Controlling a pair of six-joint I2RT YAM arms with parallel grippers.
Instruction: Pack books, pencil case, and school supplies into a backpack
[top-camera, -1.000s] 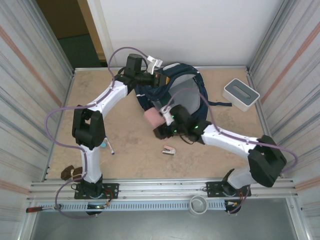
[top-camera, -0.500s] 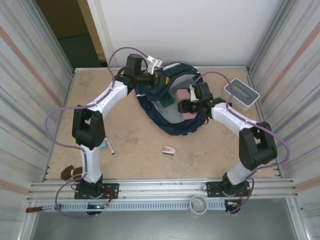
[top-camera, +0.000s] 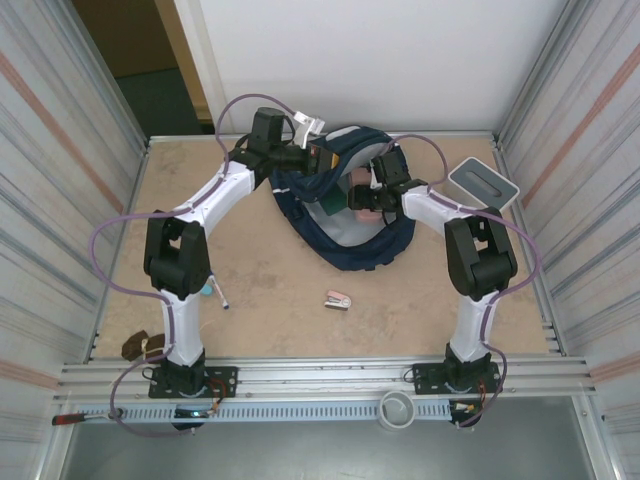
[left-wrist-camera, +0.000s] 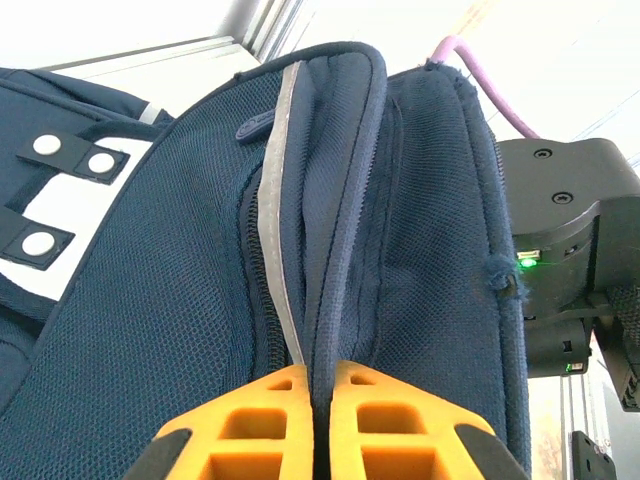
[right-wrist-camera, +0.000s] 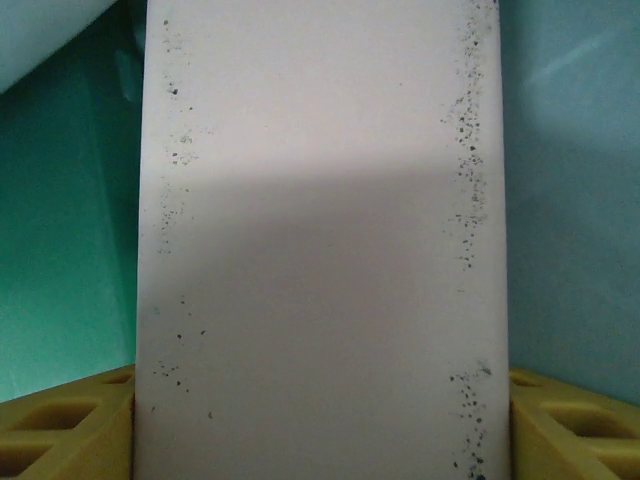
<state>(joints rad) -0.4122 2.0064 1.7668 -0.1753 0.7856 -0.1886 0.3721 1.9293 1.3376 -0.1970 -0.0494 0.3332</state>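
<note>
The rim of the backpack (top-camera: 352, 252) is pinched by the closed left claw (left-wrist-camera: 318, 395) so its mouth is held open. The pink pencil case (right-wrist-camera: 320, 240), gripped in the right claw (top-camera: 364, 197), is poised inside.

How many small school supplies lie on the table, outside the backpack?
2: the stapler near the table's front middle, and the pen toward its front left. More may be hidden inside the backpack.
</note>
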